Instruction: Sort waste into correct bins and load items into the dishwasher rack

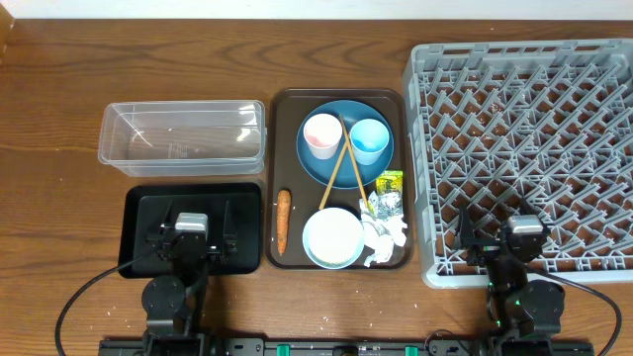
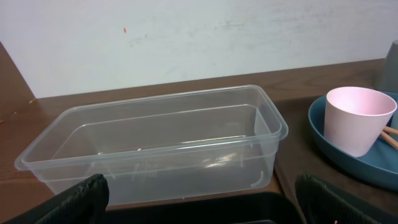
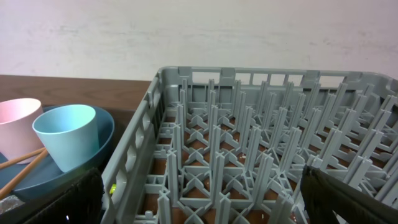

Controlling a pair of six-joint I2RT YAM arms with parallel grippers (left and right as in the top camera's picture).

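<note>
Wood-grain tabletop (image 1: pixel 59 99) is carrying everything. Over the shallow matte black tray (image 1: pixel 138 213) the left claw (image 1: pixel 195 210) is hanging, fingers (image 2: pixel 81 200) spread wide, gripping nothing. Over the near edge of the rack (image 1: pixel 524 119) the right claw (image 1: pixel 521 213) is hanging, also spread wide, gripping nothing.

The rack is sitting at the right: big, square, grey moulded plastic, with a diagonal lattice of upright pegs. The tub (image 1: pixel 182 138), clear thin glossy plastic, rectangular with rounded corners, is sitting just behind the black tray.

Between tub and rack a brown serving tray (image 1: pixel 280 119) is lying, smooth, with rounded corners.
- At its far end a dark-blue round plate (image 1: pixel 346 111) is holding the pink cup (image 1: pixel 322 133) and the light-blue cup (image 1: pixel 370 139), both upright, smooth and tapered, side by side.
- The wooden chopsticks (image 1: pixel 341 170) are meeting between the cups and splaying apart toward the bowl (image 1: pixel 333 237).
- That bowl, pale blue and round, is sitting at the near end.
- The carrot (image 1: pixel 283 220), slim, orange and tapered, is lying lengthwise along the tray's left side, just beside the bowl.
- The yellow-green packet (image 1: pixel 390 183) is lying flat at the right edge, just nearer than the plate.
- The foil wrapper (image 1: pixel 384 206), crinkled and shiny, is lying just nearer than the packet.
- The paper (image 1: pixel 386 237), white and crumpled, is touching the bowl's right side.
</note>
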